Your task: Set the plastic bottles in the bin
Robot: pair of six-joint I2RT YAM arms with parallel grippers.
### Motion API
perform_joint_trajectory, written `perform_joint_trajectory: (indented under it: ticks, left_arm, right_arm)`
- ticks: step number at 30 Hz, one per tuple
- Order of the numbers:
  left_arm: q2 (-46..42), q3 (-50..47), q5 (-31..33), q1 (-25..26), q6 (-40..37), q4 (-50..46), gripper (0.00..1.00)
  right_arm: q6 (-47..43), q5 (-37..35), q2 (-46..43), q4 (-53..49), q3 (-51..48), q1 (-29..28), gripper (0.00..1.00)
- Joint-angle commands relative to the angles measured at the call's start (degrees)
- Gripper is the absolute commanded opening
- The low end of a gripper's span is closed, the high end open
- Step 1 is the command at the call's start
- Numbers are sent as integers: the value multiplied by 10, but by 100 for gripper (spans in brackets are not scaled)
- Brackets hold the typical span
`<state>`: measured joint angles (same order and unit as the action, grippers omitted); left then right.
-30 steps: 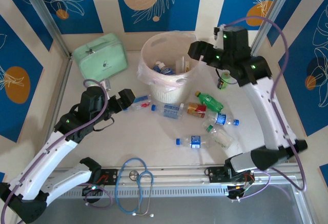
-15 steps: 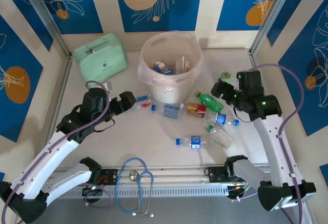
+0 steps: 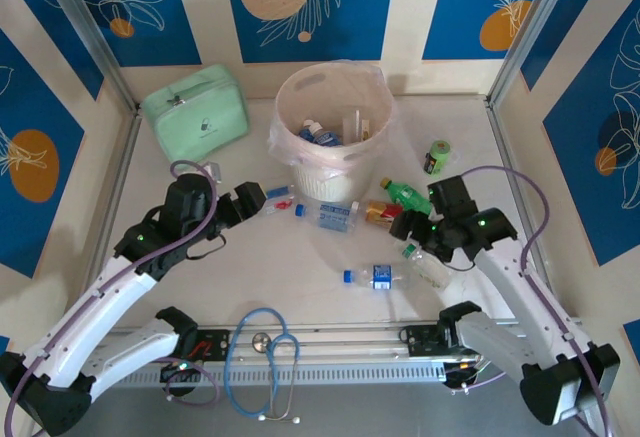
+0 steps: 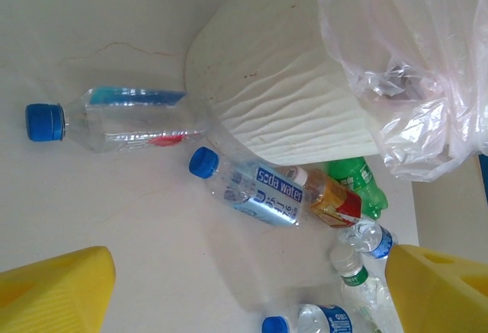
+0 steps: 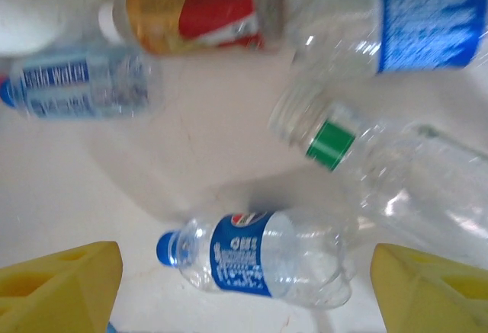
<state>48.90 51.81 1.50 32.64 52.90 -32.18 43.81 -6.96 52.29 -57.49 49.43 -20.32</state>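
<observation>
The cream bin (image 3: 335,107) with its clear liner (image 4: 404,66) stands at the back centre, and a few bottles (image 3: 322,134) lie inside it. Several plastic bottles lie in front of it: a blue-capped one (image 4: 114,118), a soda water one (image 3: 328,215), a red-and-yellow one (image 3: 383,215), a green one (image 3: 408,195). My left gripper (image 3: 250,201) is open over bare table, left of the bin (image 4: 282,97). My right gripper (image 3: 415,229) hovers open above a blue-labelled bottle (image 5: 263,257), which lies between its yellow fingers (image 5: 57,287). A clear green-banded bottle (image 5: 396,188) lies beside it.
A mint-green zip case (image 3: 195,107) sits at the back left. A small dark cylinder with a green top (image 3: 437,157) stands right of the bin. A blue stethoscope (image 3: 265,357) lies over the front rail between the arm bases.
My right arm has swung from the bin's right edge down and forward over the bottles in front. The left arm has barely moved.
</observation>
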Motion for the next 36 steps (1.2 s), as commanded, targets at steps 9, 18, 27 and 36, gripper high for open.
perform_joint_trajectory:
  ticks: [9, 18, 27, 36]
  left_arm:
    - [-2, -12, -19, -4, 13, 16, 90]
    - [-7, -28, -20, -4, 18, 20, 90]
    - [-7, -29, -21, -5, 18, 20, 90]
    - [-8, -45, -19, -5, 13, 27, 90]
  right_arm:
    - [119, -76, 6, -64, -30, -17, 86]
    - [125, -2, 30, -16, -67, -113, 87]
    - [98, 46, 91, 34, -90, -136, 87]
    - [80, 53, 178, 71, -35, -186, 87]
